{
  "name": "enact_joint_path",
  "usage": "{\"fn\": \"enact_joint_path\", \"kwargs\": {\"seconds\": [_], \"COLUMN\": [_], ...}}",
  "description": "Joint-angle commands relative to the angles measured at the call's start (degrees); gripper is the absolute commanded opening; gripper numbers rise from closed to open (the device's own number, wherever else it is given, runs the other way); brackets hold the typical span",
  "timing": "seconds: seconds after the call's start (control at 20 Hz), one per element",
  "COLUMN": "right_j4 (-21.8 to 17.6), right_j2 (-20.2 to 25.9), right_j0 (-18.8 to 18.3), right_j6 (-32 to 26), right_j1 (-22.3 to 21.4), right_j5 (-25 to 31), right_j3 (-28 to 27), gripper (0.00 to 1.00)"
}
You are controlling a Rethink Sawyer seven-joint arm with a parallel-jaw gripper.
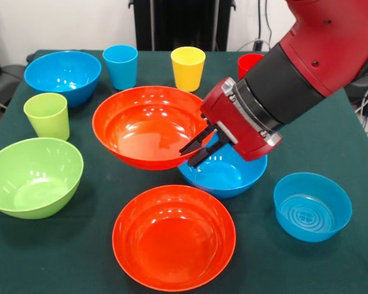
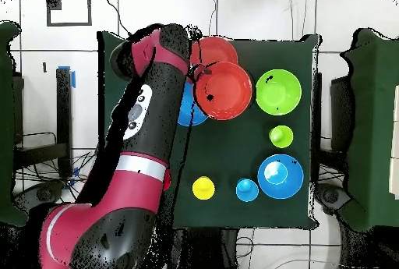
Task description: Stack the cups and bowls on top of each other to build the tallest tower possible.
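Your tool is clamped on the rim of an orange bowl, held tilted above the green table. At its 4 o'clock, a deep blue bowl sits partly hidden beneath the tool. A second orange bowl lies at 6 o'clock, a lime green bowl at 8. The red cup is mostly hidden behind your arm.
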Motion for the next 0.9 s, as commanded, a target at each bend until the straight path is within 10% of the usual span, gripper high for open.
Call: {"fn": "enact_joint_path", "kwargs": {"seconds": [0.05,0.9], "right_j4": [2.42,6.82], "right_j2": [1.98,-1.89], "right_j0": [1.21,3.09], "right_j6": [12.89,16.72], "right_j1": [0.54,3.07], "right_j5": [5.79,9.53], "right_j3": [1.65,-1.27], "gripper": [0.0,0.0]}}
